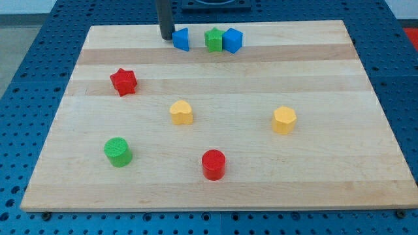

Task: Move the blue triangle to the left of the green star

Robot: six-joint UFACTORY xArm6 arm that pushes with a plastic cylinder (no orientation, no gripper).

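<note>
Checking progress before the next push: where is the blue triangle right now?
The blue triangle sits near the view's top edge, just left of the green star with a small gap, and my tip is at its left.

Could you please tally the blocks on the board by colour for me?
Blue: 2, blue triangle and blue block
Green: 2, green star and green cylinder
Red: 2, red star and red cylinder
Yellow: 2, yellow heart and yellow hexagon
Total: 8
</note>
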